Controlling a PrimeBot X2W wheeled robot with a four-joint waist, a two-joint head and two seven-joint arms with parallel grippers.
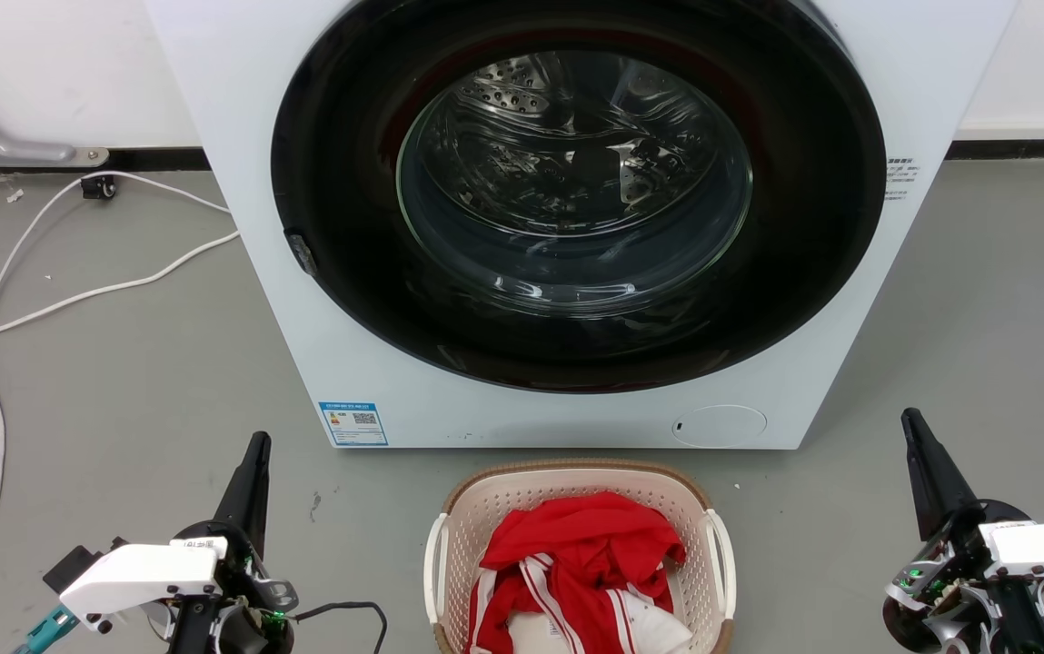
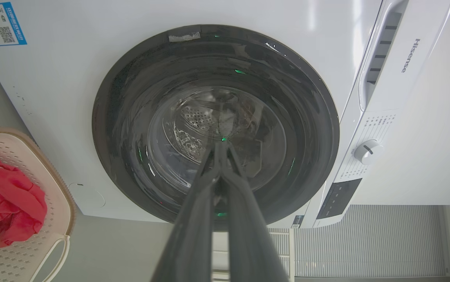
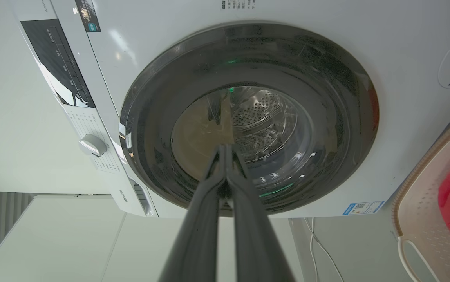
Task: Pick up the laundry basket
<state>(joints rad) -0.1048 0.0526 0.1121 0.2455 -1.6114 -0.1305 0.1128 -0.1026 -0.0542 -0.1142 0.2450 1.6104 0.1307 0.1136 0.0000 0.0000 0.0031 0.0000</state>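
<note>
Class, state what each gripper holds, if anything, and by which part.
Nothing: the left gripper and right gripper are both shut and empty, apart from the laundry basket.

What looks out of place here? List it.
Little. A white cable trails loose across the floor left of the washing machine. The laundry basket stands upright before it, red clothes inside, nothing spilled.

Laundry basket [image 1: 567,481] on the floor [image 1: 122,409], centre, just before the washing machine [image 1: 576,418] and near its front, not touching. Clothes [image 1: 585,554] piled in the basket. Left gripper [image 1: 260,442] left of the basket, right gripper [image 1: 910,420] right of it, both well apart from it. Cable [image 1: 85,293] on the floor left of the machine, running back toward the wall [image 1: 76,73] behind.
</note>
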